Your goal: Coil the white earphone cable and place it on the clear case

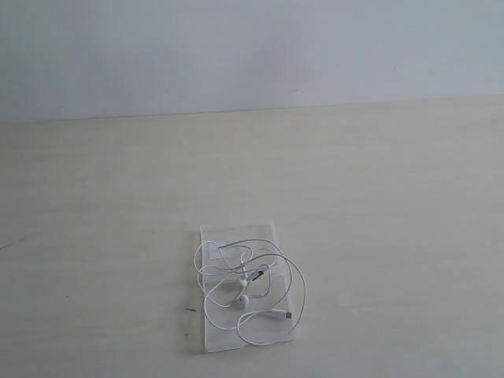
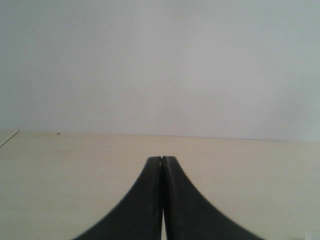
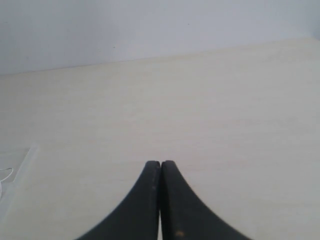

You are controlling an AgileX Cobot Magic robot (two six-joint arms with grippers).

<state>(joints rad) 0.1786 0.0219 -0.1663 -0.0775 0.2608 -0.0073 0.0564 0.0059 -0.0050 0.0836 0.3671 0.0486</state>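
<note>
The exterior view is showing the white earphone cable point(image 1: 242, 300) lying in loose loops on the clear case point(image 1: 252, 234), on the tabletop point(image 1: 394, 236). Only the wrist views are showing the left end effector point(image 2: 162, 159) and the right end effector point(image 3: 160, 163), both pinched together and holding nothing. The right wrist view is also catching a corner of the case point(image 3: 15, 172).

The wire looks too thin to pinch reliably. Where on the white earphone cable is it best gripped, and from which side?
Probably the plug, the thickest part of the white earphone cable, lying flat near the clear case's right edge in the exterior view. Come straight down from above, closing across its length.
</note>
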